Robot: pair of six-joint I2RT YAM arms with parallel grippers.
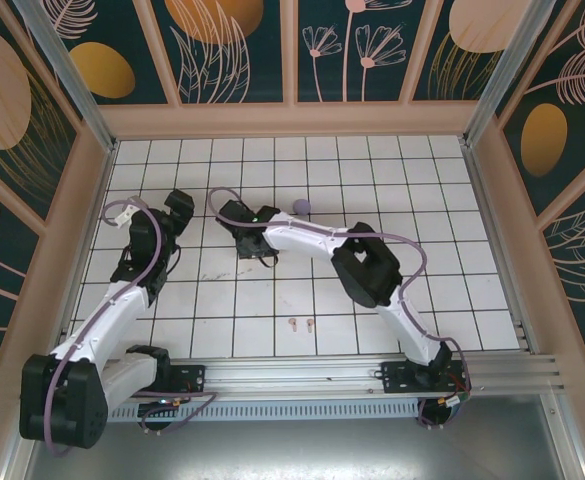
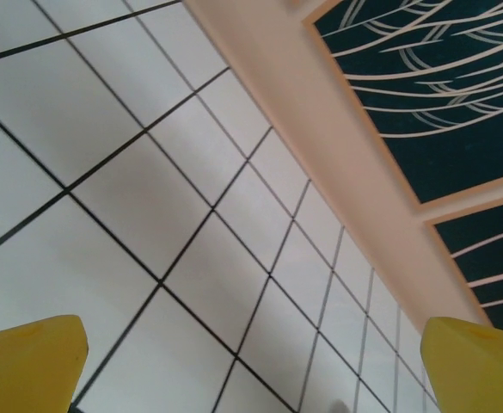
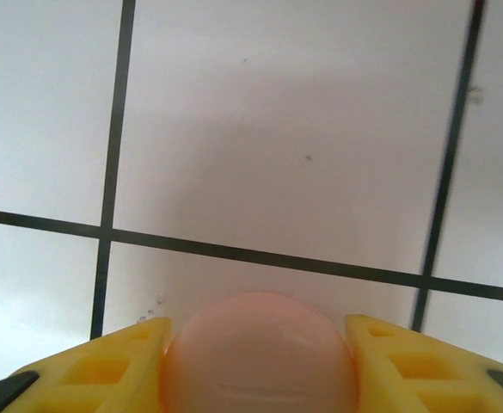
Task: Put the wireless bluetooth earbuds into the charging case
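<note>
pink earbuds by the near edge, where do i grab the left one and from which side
Probably straight down from above: the left pink earbud lies flat on the table with nothing over it. Close the jaws near-to-far along it, since its twin sits close on the right. Finer pose is too small to tell.

Tabletop (image 1: 472, 290): two earbuds (image 1: 292, 323) lie side by side, just apart, close to the near edge, about midway along it. A small rounded item (image 1: 301, 206) lies behind them, toward the far edge. Left of that item, the right gripper (image 3: 258, 329) has a rounded case (image 3: 258, 370) between its fingers, touching both.
</note>
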